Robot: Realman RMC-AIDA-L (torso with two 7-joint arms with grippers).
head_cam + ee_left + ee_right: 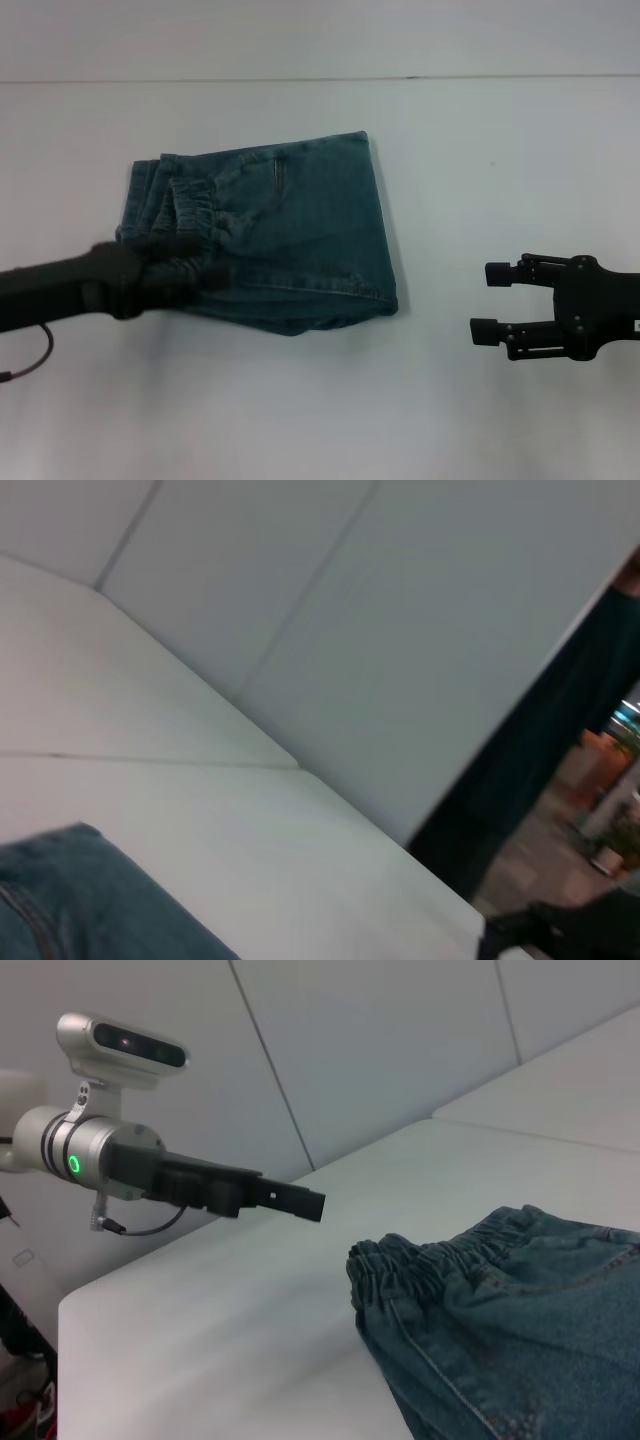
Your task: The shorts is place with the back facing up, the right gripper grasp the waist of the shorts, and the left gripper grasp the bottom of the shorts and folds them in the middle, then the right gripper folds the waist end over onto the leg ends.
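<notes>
Shorts [290, 240]: we record them folded into a compact rectangle on the white table [500, 150], left of centre in the head view. Waist [195, 210]: ruffled elastic band lying on top, toward the robot's left, with leg hems showing just beyond it.

Left gripper [205, 265]: we find it low over the near-left corner of the folded denim, beside the waist; fingers blurred, but open.

Right gripper [488, 300]: we note it well apart to the right, above bare table, fingers spread and holding nothing.
</notes>
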